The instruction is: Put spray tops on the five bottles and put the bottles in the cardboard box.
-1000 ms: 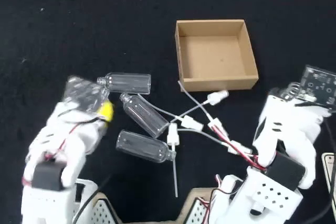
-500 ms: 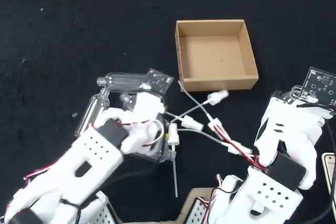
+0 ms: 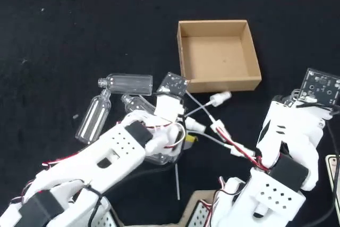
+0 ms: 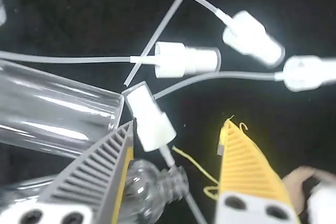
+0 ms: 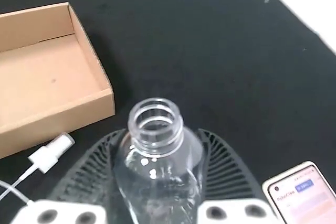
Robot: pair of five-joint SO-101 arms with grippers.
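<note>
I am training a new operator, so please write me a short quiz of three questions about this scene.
1. Fill in: the left gripper is ___ (open or shut) over a spray top.
2. The right gripper holds: A a spray top; B an uncapped bottle; C nothing.
3. True or false: the cardboard box is empty.
Key: 1 open; 2 B; 3 true.

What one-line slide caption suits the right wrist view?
Right pincer gripping an open-necked clear bottle, with the empty cardboard box and a loose spray top beyond.
</note>
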